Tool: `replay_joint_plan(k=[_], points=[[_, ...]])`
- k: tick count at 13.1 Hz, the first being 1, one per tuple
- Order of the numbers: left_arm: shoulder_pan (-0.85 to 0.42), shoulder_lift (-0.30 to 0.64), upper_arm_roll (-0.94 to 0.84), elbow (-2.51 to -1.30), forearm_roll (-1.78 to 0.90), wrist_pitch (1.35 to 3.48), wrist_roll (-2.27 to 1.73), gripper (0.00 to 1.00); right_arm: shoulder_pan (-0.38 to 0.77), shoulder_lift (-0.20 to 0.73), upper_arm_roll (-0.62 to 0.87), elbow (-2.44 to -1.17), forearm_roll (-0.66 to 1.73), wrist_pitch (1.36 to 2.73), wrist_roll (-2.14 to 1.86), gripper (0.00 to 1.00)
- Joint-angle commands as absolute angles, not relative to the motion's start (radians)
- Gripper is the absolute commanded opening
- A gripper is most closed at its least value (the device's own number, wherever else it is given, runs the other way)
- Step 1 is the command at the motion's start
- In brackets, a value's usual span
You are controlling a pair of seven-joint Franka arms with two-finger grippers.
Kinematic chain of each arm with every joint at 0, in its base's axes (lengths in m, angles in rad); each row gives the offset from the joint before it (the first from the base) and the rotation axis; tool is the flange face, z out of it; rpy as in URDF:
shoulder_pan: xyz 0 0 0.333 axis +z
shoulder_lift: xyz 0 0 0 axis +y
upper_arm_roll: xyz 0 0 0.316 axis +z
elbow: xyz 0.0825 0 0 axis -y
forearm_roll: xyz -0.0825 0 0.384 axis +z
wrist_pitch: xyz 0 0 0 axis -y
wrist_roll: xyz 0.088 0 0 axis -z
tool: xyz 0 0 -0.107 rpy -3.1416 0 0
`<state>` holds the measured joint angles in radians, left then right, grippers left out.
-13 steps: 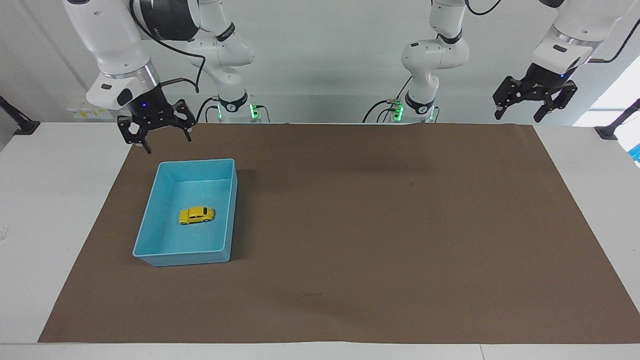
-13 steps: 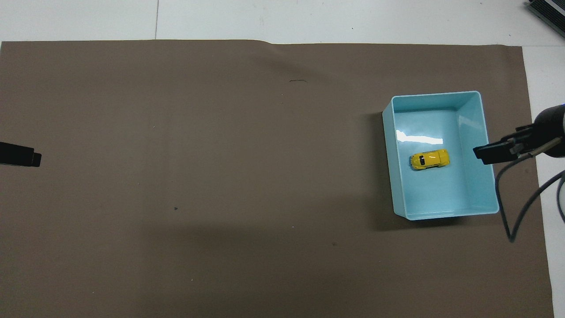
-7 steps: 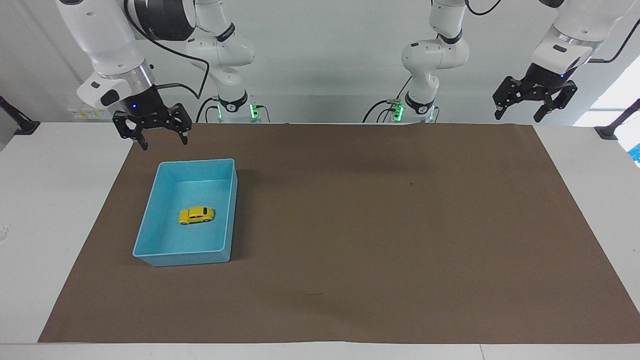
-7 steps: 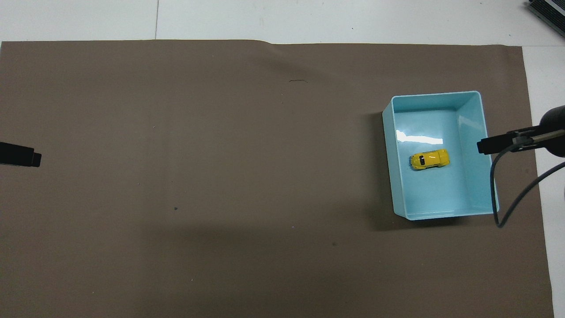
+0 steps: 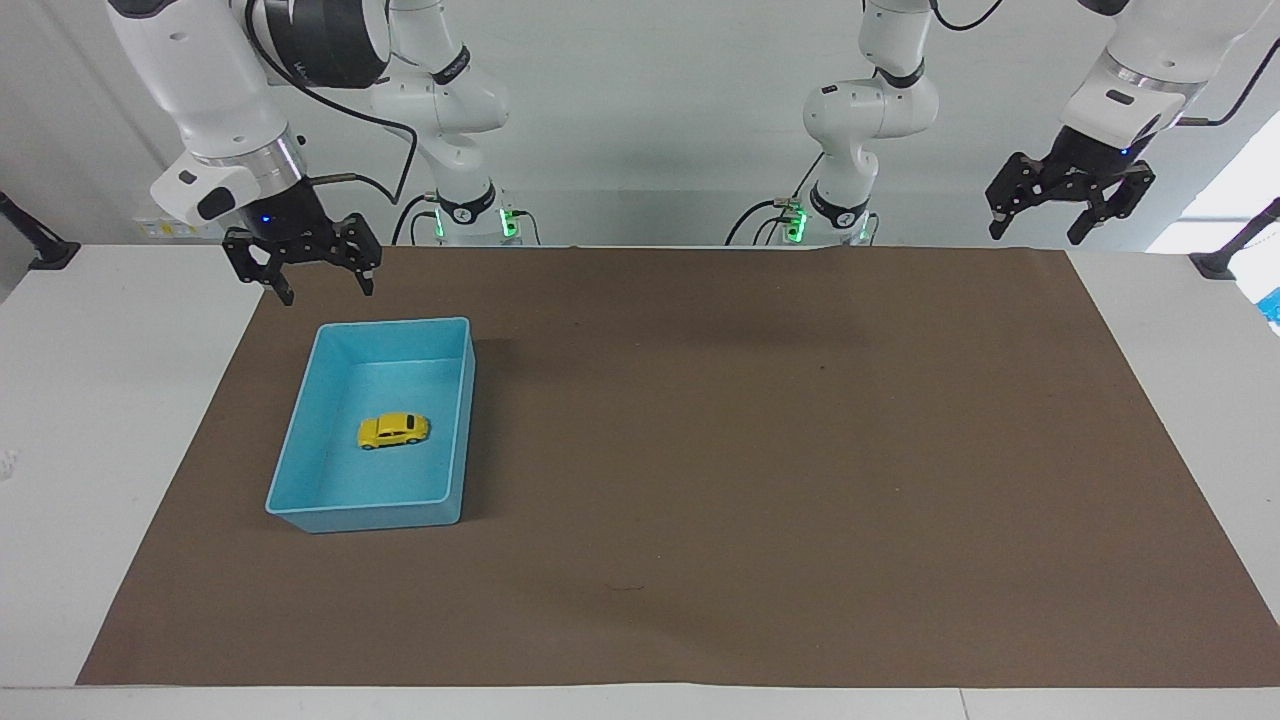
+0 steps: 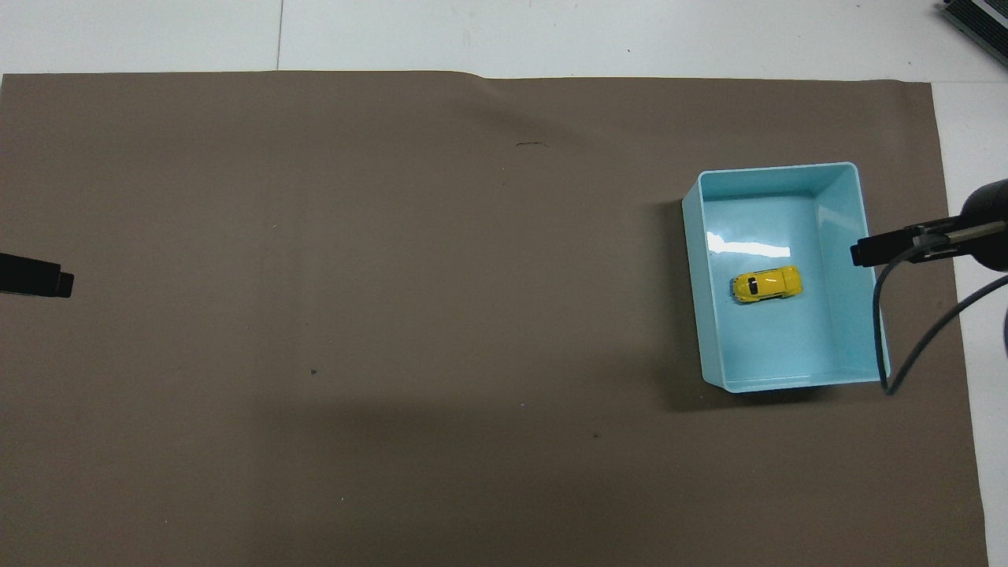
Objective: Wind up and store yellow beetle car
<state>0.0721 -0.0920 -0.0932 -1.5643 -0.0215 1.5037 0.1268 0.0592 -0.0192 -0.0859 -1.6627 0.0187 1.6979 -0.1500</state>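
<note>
The yellow beetle car (image 5: 393, 431) rests on its wheels on the floor of the light-blue bin (image 5: 395, 322), near the bin's middle. It also shows in the overhead view (image 6: 766, 284), inside the bin (image 6: 776, 167). My right gripper (image 5: 328, 294) is open and empty, raised in the air over the bin's rim at the right arm's end; its fingers and body show in the overhead view. My left gripper (image 5: 1037, 237) is open and empty and waits high over the mat's corner at the left arm's end; its tip (image 6: 63, 283) shows in the overhead view.
A brown mat (image 5: 760, 450) covers most of the white table (image 5: 90, 400). The right arm's cable (image 6: 906, 346) hangs over the bin's corner in the overhead view.
My right gripper has drifted a little toward the right arm's end of the table. The car, the bin and the left arm have not moved.
</note>
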Motion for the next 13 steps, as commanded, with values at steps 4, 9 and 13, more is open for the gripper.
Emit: replay_joint_plan(k=[4,9,13], points=[[0.081,-0.103,-0.095,-1.566,-0.031,1.491,0.126,1.00,0.057,-0.006,-0.077,-1.601,0.005,1.635,-0.046,1.00],[0.081,-0.103,-0.095,-1.566,-0.031,1.491,0.126,1.00,0.055,-0.011,-0.084,-1.569,-0.018,1.562,-0.046,1.00],[0.081,-0.103,-0.097,-1.566,-0.031,1.491,0.126,1.00,0.054,-0.011,-0.083,-1.557,-0.014,1.554,-0.048,1.00]])
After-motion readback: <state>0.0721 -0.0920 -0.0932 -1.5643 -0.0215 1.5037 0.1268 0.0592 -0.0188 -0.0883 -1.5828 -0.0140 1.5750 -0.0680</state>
